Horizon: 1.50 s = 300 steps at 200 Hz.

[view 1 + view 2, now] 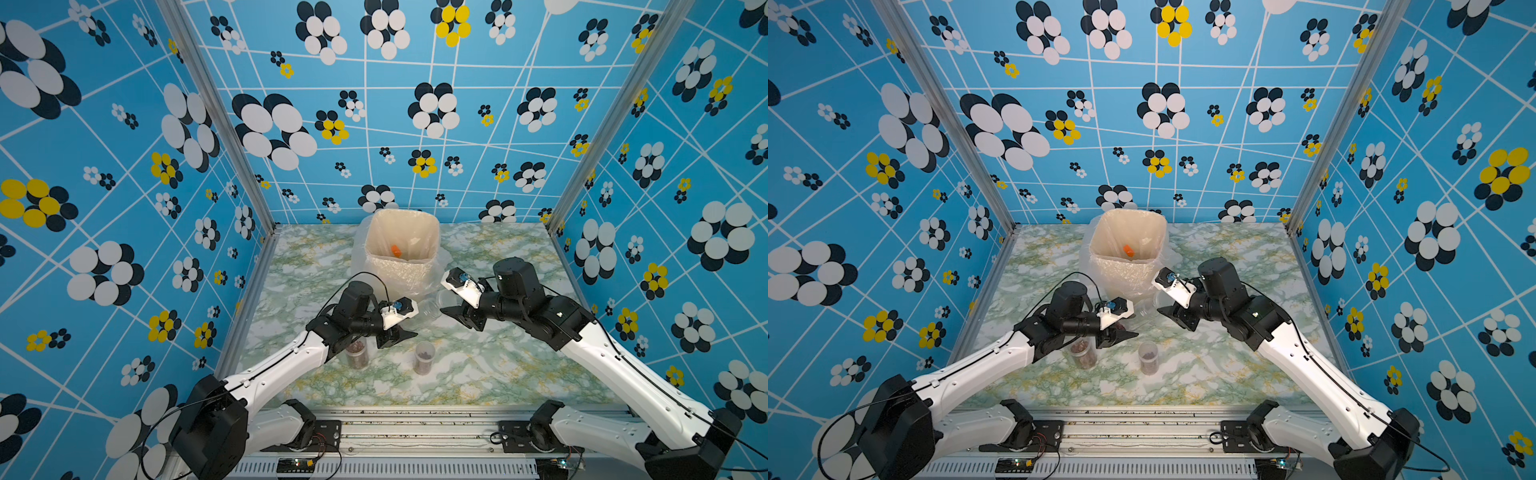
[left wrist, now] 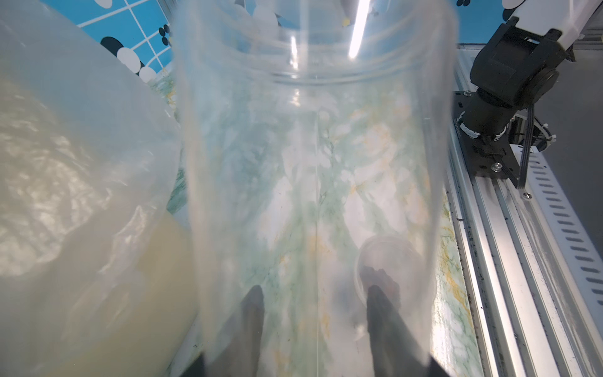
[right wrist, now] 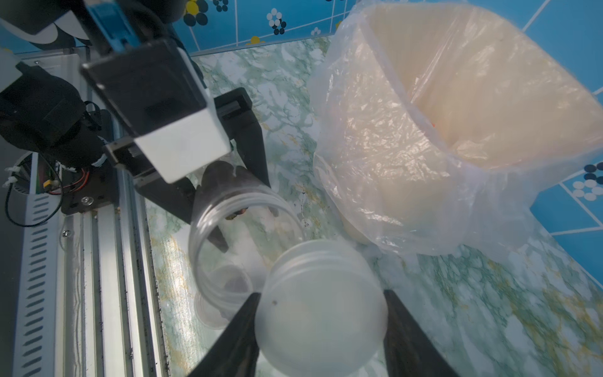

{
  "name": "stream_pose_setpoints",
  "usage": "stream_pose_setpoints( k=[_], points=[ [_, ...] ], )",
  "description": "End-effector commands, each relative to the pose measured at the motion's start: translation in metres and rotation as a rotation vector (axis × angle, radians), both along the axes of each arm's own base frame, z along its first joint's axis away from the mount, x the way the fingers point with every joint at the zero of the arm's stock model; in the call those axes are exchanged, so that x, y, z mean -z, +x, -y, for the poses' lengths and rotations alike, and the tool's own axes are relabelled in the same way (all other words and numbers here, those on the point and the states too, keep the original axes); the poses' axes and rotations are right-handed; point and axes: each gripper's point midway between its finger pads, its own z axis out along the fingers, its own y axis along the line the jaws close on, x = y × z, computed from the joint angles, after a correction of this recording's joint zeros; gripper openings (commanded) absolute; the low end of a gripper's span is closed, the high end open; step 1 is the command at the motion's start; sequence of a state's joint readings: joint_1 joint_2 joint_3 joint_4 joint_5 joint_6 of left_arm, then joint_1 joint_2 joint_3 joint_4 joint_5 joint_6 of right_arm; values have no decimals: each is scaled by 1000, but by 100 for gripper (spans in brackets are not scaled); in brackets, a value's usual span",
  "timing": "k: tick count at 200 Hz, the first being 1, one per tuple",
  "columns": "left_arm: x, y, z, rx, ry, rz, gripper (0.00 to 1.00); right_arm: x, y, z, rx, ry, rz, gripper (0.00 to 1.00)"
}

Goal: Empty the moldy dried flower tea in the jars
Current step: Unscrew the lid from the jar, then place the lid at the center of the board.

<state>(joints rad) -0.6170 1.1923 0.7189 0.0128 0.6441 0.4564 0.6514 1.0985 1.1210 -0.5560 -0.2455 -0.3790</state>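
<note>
Jaws, left gripper (image 2: 315,293): pinching held jar (image 2: 313,147), which lies on its side, open, near bin (image 1: 399,274). Right gripper (image 3: 321,295): clamped on lid (image 3: 319,329), just beside the mouth. Tea (image 3: 236,213): a few bits inside, toward the base. Advice: carry mouth over bin rim, then raise base, lid kept aside. Two jars (image 1: 357,353) upright on table (image 1: 498,374) — tea in both. Bin: one orange piece (image 1: 395,249).
</note>
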Motion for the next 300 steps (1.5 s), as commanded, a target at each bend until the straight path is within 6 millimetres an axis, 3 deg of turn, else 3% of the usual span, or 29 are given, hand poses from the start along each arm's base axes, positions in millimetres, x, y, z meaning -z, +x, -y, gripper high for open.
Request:
stream_pose_setpoints(
  k=[1,41,113,171,224,300],
  points=[
    [-10,4,-3,-29,-29,50,15,2,14,14,171,35,-31,16],
    [-19,7,-8,-69,-46,69,15,25,28,32,375,22,-124,19],
    [-79,-2,-22,-130,-117,108,14,77,62,64,755,57,-305,22],
    [-117,4,-43,-263,-74,111,13,109,83,83,922,100,-385,22],
    [-116,7,-54,-314,-17,127,12,139,102,95,1001,37,-440,25],
    [-104,31,-70,-461,20,154,12,205,117,102,1068,-57,-591,31]
  ],
)
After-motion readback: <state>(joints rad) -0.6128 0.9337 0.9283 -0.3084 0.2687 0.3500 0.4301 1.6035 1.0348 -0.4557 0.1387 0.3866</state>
